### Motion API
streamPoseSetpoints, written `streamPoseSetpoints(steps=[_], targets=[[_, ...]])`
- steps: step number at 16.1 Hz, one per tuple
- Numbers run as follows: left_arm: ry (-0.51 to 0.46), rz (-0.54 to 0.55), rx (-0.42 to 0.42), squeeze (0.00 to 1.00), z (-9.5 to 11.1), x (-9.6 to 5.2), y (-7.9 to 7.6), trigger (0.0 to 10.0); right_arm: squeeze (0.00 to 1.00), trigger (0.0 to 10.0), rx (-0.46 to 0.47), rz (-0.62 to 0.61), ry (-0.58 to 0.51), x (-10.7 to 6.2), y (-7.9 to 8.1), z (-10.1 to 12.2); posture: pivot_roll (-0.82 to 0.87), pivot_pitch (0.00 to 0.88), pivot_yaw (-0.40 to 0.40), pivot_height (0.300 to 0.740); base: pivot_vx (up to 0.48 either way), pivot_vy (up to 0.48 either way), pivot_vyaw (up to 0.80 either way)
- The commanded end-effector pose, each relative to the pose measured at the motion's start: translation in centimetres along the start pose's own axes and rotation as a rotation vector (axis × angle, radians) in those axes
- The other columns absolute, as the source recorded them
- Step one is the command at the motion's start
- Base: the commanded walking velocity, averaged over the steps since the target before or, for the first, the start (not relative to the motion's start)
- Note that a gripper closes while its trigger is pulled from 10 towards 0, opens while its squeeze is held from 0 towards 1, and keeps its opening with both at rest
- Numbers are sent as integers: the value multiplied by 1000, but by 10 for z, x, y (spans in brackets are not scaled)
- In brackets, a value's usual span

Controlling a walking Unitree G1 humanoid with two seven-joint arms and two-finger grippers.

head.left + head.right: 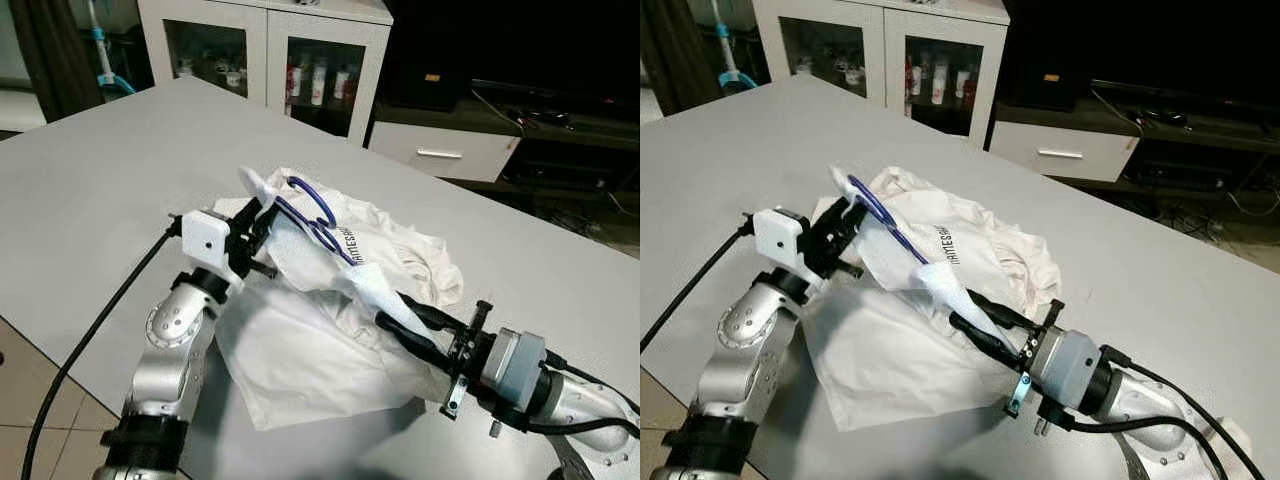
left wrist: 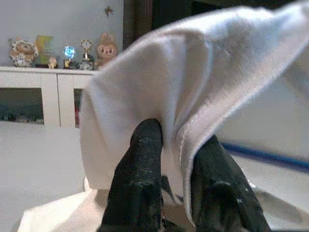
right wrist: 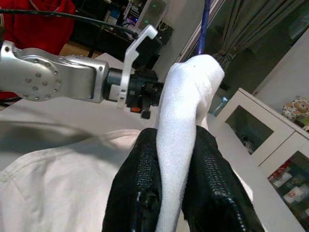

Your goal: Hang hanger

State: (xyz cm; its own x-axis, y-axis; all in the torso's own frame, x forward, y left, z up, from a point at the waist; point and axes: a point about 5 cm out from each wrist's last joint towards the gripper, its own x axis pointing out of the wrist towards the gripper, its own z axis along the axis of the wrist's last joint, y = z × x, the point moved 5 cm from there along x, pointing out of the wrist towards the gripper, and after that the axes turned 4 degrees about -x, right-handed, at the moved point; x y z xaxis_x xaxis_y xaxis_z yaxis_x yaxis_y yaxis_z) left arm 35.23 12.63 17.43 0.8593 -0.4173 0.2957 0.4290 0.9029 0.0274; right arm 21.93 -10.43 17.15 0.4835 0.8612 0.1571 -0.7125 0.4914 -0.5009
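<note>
My left end effector (image 1: pixel 262 222) pinches a fold of the white shirt (image 1: pixel 300 350) at the shirt's far left edge, and my right end effector (image 1: pixel 392 322) clamps another raised fold nearer and to the right. Between them the blue hanger (image 1: pixel 318 215) lies inside the lifted cloth, its hook showing above the grey table (image 1: pixel 100 180). From my head I see the hook; my left wrist shows a blue bar (image 2: pixel 270 155) behind the cloth.

A grey table (image 1: pixel 120 170) carries a crumpled white shirt (image 1: pixel 300 365) lying near its front edge.
</note>
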Motion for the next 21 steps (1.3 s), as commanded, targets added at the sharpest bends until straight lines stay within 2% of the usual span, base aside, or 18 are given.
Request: streamPoseSetpoints(steps=[1, 5, 7, 9, 10, 12, 13, 15, 16, 17, 20, 21], targets=[[-17, -20, 1, 0, 3, 4, -4, 0, 0, 10000, -3, 12, -16, -2, -2, 7, 1, 23, -78, 740, 0, 0, 0], [-19, -21, 4, 0, 3, 6, -3, 0, 0, 10000, 24, -3, -3, -7, -3, 6, -7, 22, -78, 740, 0, 0, 0], [-22, -14, 6, 0, 3, 6, 0, 0, 0, 10000, 82, 3, 12, -10, -3, 4, -12, 20, -77, 740, 0, 0, 0], [-31, -6, 4, 0, 5, 7, 3, 0, 0, 10000, 115, 20, 64, -23, -3, -8, -13, 21, -74, 740, 0, 0, 0], [-41, -15, -5, 0, 7, 8, 2, 0, 0, 10000, 111, 18, 85, -25, -6, -13, -16, 21, -71, 740, 0, 0, 0], [-54, -76, -21, 0, 8, 11, -14, 0, 0, 10000, 170, 64, 64, -20, -5, -9, -18, 20, -70, 740, 0, 0, 0], [-55, -97, -25, 0, 7, 11, -19, 0, 1000, 10000, 187, 68, 51, -18, -3, -7, -18, 21, -70, 740, 0, 0, 0], [-59, -135, -37, 0, 6, 10, -30, 0, 1000, 10000, 214, 116, 65, -16, 7, -8, -16, 21, -70, 740, 0, 0, 0], [-59, -138, -40, 0, 6, 10, -32, 0, 1000, 10000, 217, 114, 81, -16, 8, -9, -16, 21, -70, 740, 0, 0, 0], [-58, -145, -49, 0, 4, 9, -35, 0, 0, 10000, 237, 112, 119, -16, 6, -13, -20, 21, -69, 740, 0, 0, 0], [-56, -160, -59, 0, 3, 9, -40, 0, 0, 10000, 231, 66, 144, -13, -9, -14, -24, 20, -71, 740, 0, 0, 0], [-58, -163, -61, 0, 3, 10, -41, 0, 314, 10000, 216, 58, 163, -13, -11, -17, -25, 17, -71, 740, 0, 0, 0]])
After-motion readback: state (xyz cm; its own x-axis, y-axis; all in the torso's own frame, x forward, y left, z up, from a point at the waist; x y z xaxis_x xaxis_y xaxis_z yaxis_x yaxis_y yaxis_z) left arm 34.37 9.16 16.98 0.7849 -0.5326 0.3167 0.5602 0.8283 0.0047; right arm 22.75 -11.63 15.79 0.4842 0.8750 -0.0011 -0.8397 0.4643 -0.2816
